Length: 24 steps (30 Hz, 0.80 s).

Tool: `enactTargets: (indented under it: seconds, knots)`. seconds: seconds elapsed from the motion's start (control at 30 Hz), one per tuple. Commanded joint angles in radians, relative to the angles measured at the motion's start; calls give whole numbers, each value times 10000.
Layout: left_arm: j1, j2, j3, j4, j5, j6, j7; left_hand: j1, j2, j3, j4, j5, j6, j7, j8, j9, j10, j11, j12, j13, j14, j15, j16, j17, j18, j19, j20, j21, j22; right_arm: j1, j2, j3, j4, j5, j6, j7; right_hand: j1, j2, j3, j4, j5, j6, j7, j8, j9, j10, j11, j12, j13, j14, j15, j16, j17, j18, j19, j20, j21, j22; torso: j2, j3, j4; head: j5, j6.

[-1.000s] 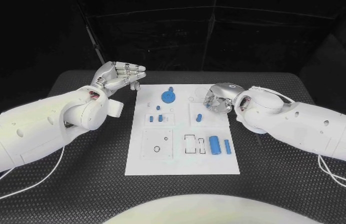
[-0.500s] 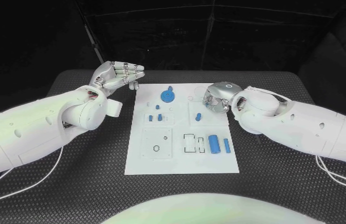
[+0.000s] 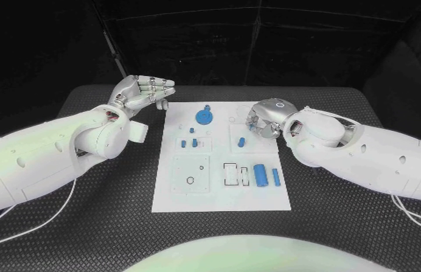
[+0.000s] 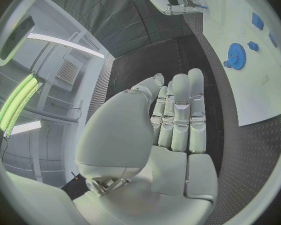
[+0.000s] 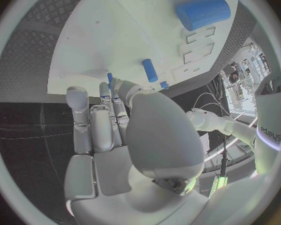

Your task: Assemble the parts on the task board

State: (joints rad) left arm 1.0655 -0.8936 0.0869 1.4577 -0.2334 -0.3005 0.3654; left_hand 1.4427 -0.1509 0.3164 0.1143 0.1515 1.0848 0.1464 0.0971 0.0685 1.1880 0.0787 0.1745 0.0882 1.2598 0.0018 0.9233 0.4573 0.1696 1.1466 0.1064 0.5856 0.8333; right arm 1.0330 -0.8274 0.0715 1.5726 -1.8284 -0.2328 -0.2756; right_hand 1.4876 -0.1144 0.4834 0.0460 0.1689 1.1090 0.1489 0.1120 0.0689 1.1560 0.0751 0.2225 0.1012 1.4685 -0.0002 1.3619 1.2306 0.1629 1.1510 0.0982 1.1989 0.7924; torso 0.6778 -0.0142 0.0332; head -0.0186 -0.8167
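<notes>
The white task board (image 3: 224,193) lies mid-table. On it are a blue gear (image 3: 204,115), small blue pegs (image 3: 188,143), a blue piece (image 3: 241,142), a thick blue cylinder (image 3: 261,174) and a thin blue bar (image 3: 275,176). My right hand (image 3: 266,118) hovers over the board's far right part. Its fingers (image 5: 93,120) reach toward the board with a small blue peg in them, and the cylinder (image 5: 203,12) and another peg (image 5: 150,70) lie beyond them. My left hand (image 3: 140,92) is raised left of the board's far corner, fingers (image 4: 181,115) straight and empty, with the gear (image 4: 236,56) beyond.
Black ribbed matting (image 3: 97,205) surrounds the board on all sides. Empty recesses, among them a square plate with a hole (image 3: 191,176) and rectangular slots (image 3: 232,174), sit on the board's near half. A white cable (image 3: 44,223) trails under my left arm.
My right arm has shifted a little while its hand stays over the board's far right part. The left hand has hardly moved.
</notes>
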Motion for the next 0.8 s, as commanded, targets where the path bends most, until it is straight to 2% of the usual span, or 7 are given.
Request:
enactTargets:
  seconds: [0.03,0.23,0.53,0.67,0.7,0.8]
  knots:
    - [6,-5,11,14,139,48,124,27,93,1,-46,-30,41,62,-44,-14,-30,35,28,-11,-93,-3,-71,-18,132,-82,-6,-51,-20,17,-89,10,226,-206,-473,-77,-96,-2,55,-18,-30,75,4,-51,17,78,15,-52,-19,452,-58,50,21,-202,61,6,65,26,-1,-9,18,-1,19]
    - [4,-14,11,25,147,58,120,26,93,-1,-48,-31,33,70,-51,-15,-45,42,25,-14,-98,2,-87,-27,131,-83,-4,-68,-31,19,-244,16,770,-201,-627,-56,-107,-8,74,-32,-27,84,0,-53,17,86,12,-57,-24,456,-59,68,44,-210,82,6,93,76,11,-8,6,55,18]
    - [1,49,11,31,167,97,133,11,95,-9,-42,-33,15,86,-66,-18,-70,56,22,-19,-106,12,-112,-41,128,-85,2,-96,-51,17,-58,20,1861,46,-876,147,-130,-24,110,-64,-19,106,-4,-55,19,109,7,-63,-33,465,-62,103,88,-220,111,6,140,149,19,-9,15,283,-38]
    - [0,101,11,20,173,113,135,0,94,-16,-37,-34,10,91,-70,-19,-79,62,21,-20,-107,17,-122,-47,127,-85,6,-108,-60,17,246,21,2012,212,-832,257,-137,-21,127,-74,-13,111,-2,-57,19,114,7,-67,-37,466,-63,108,90,-218,102,5,140,141,19,-13,28,415,-92]
    - [0,120,11,15,174,117,133,0,94,-16,-37,-34,10,91,-70,-19,-79,62,21,-20,-107,17,-122,-47,127,-85,6,-108,-60,16,381,21,2014,266,-798,302,-137,-21,127,-74,-13,111,-2,-57,19,114,7,-67,-37,466,-63,108,90,-218,102,5,140,141,18,-21,32,496,-125]
    - [0,156,11,4,176,123,131,0,94,-16,-37,-34,10,91,-70,-19,-79,62,21,-20,-107,17,-122,-47,127,-85,6,-108,-60,16,599,20,1974,348,-740,376,-140,-20,132,-77,-10,112,-1,-59,18,115,8,-69,-39,465,-63,107,86,-216,95,5,137,130,21,-30,27,616,-165]
